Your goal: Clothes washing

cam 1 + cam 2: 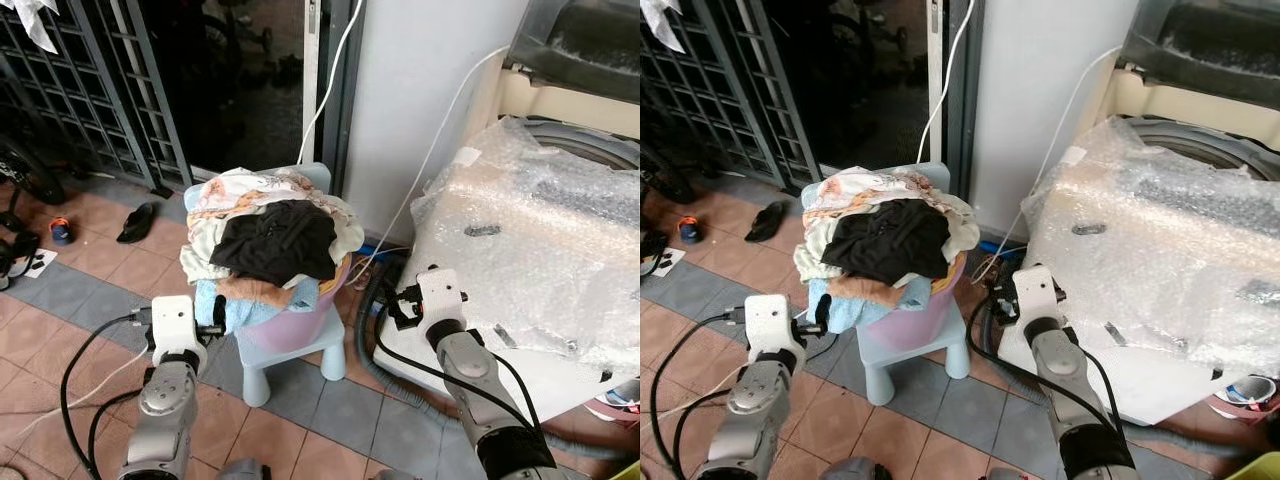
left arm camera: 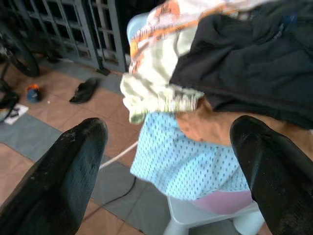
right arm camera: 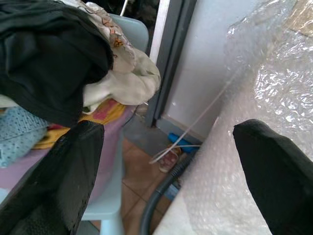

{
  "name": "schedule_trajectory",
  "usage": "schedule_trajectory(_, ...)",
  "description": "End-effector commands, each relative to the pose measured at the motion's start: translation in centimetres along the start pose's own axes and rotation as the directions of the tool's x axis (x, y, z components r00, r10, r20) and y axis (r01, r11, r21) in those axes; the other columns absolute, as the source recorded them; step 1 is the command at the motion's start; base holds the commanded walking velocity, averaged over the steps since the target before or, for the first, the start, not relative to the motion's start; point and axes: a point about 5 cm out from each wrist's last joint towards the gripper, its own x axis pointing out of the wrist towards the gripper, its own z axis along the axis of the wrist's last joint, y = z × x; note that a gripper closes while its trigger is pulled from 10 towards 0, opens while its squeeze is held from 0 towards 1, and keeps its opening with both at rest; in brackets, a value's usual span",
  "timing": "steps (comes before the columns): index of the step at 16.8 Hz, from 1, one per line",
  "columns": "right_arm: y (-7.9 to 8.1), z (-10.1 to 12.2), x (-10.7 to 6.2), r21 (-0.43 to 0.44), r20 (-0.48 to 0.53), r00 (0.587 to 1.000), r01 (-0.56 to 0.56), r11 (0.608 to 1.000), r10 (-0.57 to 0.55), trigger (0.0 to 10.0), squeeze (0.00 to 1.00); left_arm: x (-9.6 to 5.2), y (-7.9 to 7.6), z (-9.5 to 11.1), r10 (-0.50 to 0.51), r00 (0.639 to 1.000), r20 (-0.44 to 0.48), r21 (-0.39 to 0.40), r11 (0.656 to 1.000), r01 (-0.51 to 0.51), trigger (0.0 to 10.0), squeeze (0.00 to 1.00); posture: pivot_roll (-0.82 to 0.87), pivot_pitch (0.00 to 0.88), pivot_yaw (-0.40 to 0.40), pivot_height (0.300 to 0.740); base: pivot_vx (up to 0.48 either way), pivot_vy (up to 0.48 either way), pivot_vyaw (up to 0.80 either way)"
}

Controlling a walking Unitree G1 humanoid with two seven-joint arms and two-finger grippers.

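Observation:
A heap of clothes [image 1: 270, 240] fills a pink basin [image 1: 295, 325] that stands on a pale blue plastic stool [image 1: 290, 355]. A black garment [image 1: 275, 242] lies on top, with cream, orange and light blue cloth [image 2: 186, 161] under it. On the right is the washing machine [image 1: 540, 250], wrapped in bubble wrap. My left gripper [image 2: 171, 171] is open, low and just left of the stool, facing the light blue cloth. Between the stool and the machine my right gripper [image 3: 168, 166] is open, with nothing held.
A metal grille gate [image 1: 90, 90] and a dark doorway are behind the stool. A black sandal [image 1: 135, 222] and other shoes lie on the tiled floor at left. White cables run down the wall [image 1: 430, 90]. A grey hose [image 1: 375, 330] curls at the machine's foot.

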Motion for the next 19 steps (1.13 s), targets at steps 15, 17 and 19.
schedule_trajectory(15,1.4,1.4,-0.8,-0.071,0.085,0.983,-0.159,0.985,0.165,10.0,0.0,-1.1,-0.5,-0.1,-0.048,0.999,-0.01,0.005,0.999,0.048,10.0,0.0,-0.03,0.0,0.043,0.74,0.223,0.183,0.14)
schedule_trajectory(17,1.4,1.6,-0.4,-0.072,0.083,0.981,-0.17,0.983,0.176,10.0,0.0,-1.2,-0.4,0.0,-0.045,0.999,-0.009,-0.013,0.999,0.045,10.0,0.0,-0.03,0.0,0.048,0.74,0.161,0.0,0.0)
schedule_trajectory(19,1.7,1.7,0.1,-0.081,0.063,0.975,-0.208,0.975,0.213,10.0,0.0,-1.1,-0.4,0.0,-0.049,0.999,-0.016,-0.005,0.999,0.049,10.0,0.0,-0.03,0.0,0.056,0.74,0.0,0.0,0.0)
